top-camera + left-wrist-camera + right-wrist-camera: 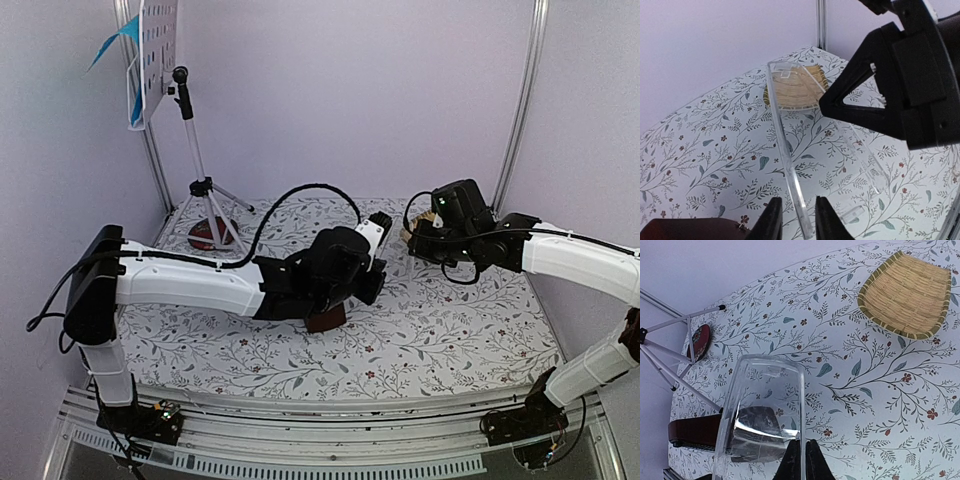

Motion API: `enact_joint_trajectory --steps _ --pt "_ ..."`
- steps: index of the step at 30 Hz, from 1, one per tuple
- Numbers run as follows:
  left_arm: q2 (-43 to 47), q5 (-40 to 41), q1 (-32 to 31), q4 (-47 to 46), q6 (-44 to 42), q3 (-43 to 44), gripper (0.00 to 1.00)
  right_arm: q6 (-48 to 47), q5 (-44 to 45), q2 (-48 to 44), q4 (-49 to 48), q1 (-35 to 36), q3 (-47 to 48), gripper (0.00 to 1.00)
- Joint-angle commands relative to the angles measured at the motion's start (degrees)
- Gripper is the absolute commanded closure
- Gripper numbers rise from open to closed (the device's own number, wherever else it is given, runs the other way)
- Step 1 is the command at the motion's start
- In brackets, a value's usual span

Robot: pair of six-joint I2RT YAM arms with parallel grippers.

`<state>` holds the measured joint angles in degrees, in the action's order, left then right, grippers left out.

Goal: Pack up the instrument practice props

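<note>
The flowery table cloth (450, 330) is filling the lower half of the top view. The tall silver music stand (190, 130) is standing in the upper left of that view. Its white desk (158, 50), full of little holes, is carrying blue sheets (118, 38). The bamboo tray (905, 292) is lying in the upper right of the right wrist view. The dark brown metronome (690, 432) is sitting at the lower left of that view. A clear plastic cover (765, 405) is showing in front of it. The right gripper (800, 447) is pinching the cover's edge, with its fingers squeezed together. The left gripper (798, 200), at the bottom of its own view, is sitting narrow around an edge of the cover. I cannot tell if it is squeezing. A small round red thing (700, 342) is lying between the stand's legs.
</note>
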<state>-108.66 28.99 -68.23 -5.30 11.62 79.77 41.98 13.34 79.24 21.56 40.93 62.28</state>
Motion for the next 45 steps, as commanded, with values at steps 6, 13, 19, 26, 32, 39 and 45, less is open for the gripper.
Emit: enact_joint_trajectory --steps 6,13,19,26,32,39,45 --pt "-0.8 2.3 -0.7 -0.5 -1.4 1.6 0.79 -0.6 -0.9 1.0 -1.6 0.2 0.9 0.98" --pt "-1.1 3.0 -0.8 -1.0 -1.5 1.6 0.87 -0.7 -1.4 1.5 -1.4 0.2 1.0 0.98" --pt "-1.2 3.2 -0.8 -1.2 -1.5 1.8 0.93 -0.6 -1.3 1.5 -1.3 0.3 0.9 0.98" --pt "-0.8 4.1 -0.8 -0.9 -0.7 1.8 0.99 -1.6 -2.7 -0.2 -3.0 0.2 0.0 0.69" --pt "0.6 4.1 0.0 -2.2 -0.1 0.7 1.0 -3.8 2.7 -8.3 -3.4 0.2 -4.3 0.27" --pt "6.5 -8.6 3.8 -9.0 6.1 -5.0 1.0 -8.6 -8.9 -21.6 -15.3 -6.1 -13.3 0.02" --pt "15.1 -31.2 10.7 -25.7 15.8 -18.1 1.0 -10.6 -28.3 -29.9 -36.4 -9.0 -20.5 0.01"
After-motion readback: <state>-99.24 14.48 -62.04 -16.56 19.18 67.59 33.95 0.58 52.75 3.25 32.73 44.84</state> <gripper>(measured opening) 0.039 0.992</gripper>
